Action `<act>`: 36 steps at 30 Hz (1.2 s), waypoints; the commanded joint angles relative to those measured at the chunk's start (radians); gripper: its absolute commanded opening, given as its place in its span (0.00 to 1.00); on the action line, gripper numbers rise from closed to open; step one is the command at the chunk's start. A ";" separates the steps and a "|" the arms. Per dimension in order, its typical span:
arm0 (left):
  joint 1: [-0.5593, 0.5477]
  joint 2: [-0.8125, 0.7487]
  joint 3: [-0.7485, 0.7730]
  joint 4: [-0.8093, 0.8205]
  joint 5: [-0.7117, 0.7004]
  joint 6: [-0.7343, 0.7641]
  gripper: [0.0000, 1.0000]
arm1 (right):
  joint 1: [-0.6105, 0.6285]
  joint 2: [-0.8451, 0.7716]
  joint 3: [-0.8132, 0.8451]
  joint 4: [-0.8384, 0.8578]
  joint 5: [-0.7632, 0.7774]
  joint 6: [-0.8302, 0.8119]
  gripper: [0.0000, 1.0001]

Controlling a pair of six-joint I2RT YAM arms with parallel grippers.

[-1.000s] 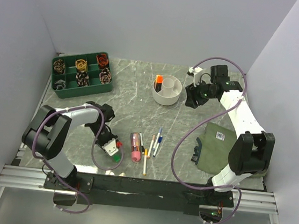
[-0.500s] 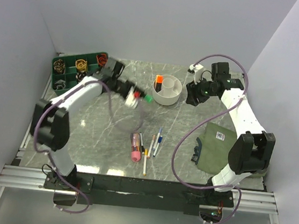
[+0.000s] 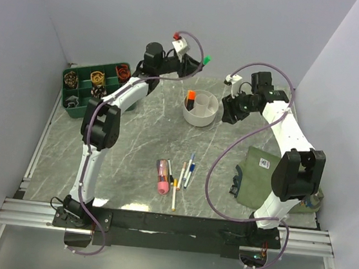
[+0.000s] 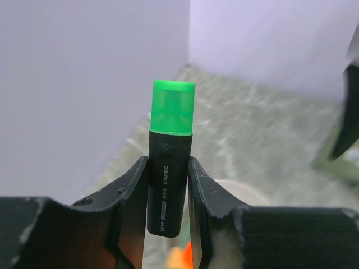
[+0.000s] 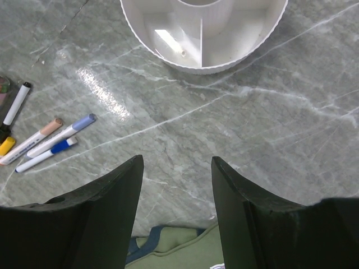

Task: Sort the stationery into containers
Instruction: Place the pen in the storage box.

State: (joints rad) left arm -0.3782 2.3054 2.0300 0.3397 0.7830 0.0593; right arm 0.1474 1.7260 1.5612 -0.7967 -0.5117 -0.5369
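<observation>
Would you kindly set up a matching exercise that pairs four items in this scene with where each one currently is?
Items
1. green-capped marker
2. orange-capped marker
3. pink marker
4. olive pouch

Places
A. lying among the loose pens on the table
B. in a compartment of the white bowl
C. clamped between the left fingers, raised off the table
D. lying flat by the table's right edge

Pairs: 1-C, 2-B, 3-A, 4-D
</observation>
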 commanded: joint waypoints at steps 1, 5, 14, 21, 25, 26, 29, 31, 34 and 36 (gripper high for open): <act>0.018 0.003 -0.016 0.266 -0.014 -0.628 0.01 | 0.001 -0.017 0.019 0.028 0.018 0.015 0.60; 0.005 -0.058 -0.199 0.375 0.005 -0.711 0.02 | 0.000 -0.019 0.043 0.065 -0.013 0.096 0.59; 0.002 -0.063 -0.349 0.565 0.016 -0.783 0.02 | -0.016 0.107 0.308 0.183 -0.249 0.439 0.59; -0.010 -0.020 -0.361 0.656 -0.024 -0.811 0.03 | -0.017 0.222 0.470 0.269 -0.292 0.660 0.59; -0.019 -0.003 -0.390 0.708 -0.022 -0.828 0.03 | -0.017 0.219 0.444 0.277 -0.260 0.664 0.59; -0.021 -0.001 -0.399 0.716 -0.021 -0.829 0.03 | -0.016 0.216 0.436 0.275 -0.254 0.655 0.59; -0.021 0.012 -0.419 0.755 -0.021 -0.839 0.03 | -0.016 0.196 0.399 0.278 -0.238 0.646 0.59; -0.021 0.025 -0.430 0.775 -0.016 -0.837 0.03 | -0.016 0.188 0.381 0.289 -0.240 0.650 0.59; -0.019 0.029 -0.436 0.786 -0.019 -0.840 0.03 | -0.009 0.199 0.384 0.306 -0.241 0.675 0.59; -0.018 0.029 -0.439 0.789 -0.022 -0.839 0.03 | 0.006 0.227 0.411 0.300 -0.243 0.687 0.59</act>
State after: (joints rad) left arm -0.3973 2.3367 1.5940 1.0412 0.7628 -0.7673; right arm 0.1379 1.9610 1.9408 -0.5453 -0.7521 0.1158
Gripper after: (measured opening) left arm 0.336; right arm 0.590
